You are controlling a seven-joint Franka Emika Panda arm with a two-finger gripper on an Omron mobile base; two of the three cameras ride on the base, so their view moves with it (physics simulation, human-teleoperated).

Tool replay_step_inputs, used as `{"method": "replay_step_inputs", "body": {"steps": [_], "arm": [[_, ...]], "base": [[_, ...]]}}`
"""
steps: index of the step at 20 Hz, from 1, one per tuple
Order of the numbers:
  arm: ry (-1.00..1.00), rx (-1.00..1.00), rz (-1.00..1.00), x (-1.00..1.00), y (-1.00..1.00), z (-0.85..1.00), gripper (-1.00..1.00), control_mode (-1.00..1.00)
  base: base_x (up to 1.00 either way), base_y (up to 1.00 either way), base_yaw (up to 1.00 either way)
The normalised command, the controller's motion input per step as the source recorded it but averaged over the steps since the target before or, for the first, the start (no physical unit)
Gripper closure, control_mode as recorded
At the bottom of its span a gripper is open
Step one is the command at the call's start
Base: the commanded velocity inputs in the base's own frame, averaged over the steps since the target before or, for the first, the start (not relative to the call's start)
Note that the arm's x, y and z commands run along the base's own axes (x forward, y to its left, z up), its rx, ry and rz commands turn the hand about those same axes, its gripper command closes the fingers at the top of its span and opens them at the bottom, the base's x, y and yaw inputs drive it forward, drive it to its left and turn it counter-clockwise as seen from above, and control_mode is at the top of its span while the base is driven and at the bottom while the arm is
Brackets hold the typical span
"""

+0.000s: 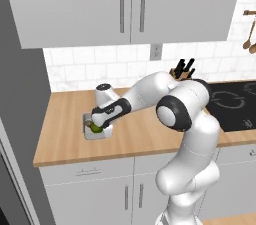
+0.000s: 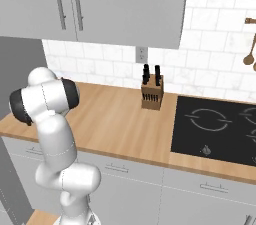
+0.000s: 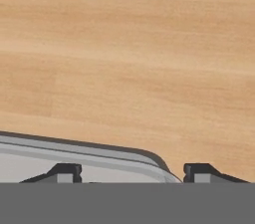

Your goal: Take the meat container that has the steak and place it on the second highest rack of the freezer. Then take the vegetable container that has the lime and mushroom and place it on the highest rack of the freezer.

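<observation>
A small pale grey vegetable container (image 1: 90, 133) sits on the wooden counter (image 1: 65, 129) toward its left end. The dark-green lime (image 1: 94, 128) shows inside it, partly under my hand. I cannot make out the mushroom. My gripper (image 1: 101, 122) hangs low over the container's right side. In the hand view the container's rim (image 3: 74, 146) curves in from the left and passes between my fingertips (image 3: 64, 170). The gripper (image 3: 132, 172) is open, jaws wide apart, one on each side of the rim's corner. The steak and its container are out of view.
A tall grey cabinet side (image 1: 17, 119) rises at the counter's left end. A knife block (image 2: 152, 91) stands by the tiled wall, with a black stovetop (image 2: 220, 129) to its right. White wall cupboards (image 1: 130, 4) hang above. Wooden utensils (image 1: 248, 34) hang far right.
</observation>
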Motion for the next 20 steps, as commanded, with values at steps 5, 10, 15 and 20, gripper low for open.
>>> {"method": "replay_step_inputs", "body": {"steps": [5,10,15,20], "arm": [[-0.01,0.0,0.0,-0.01,-0.04,0.0,1.0,-1.0],[-0.03,0.0,0.0,-0.32,-0.09,0.32,1.0,-1.0],[-0.01,0.0,0.0,-0.19,-0.12,0.59,1.0,-1.0],[-0.02,0.0,0.0,-0.26,-0.46,0.61,1.0,-1.0]], "base": [[0.0,0.0,0.0],[0.0,0.0,0.0],[0.0,0.0,0.0],[0.0,0.0,0.0]]}}
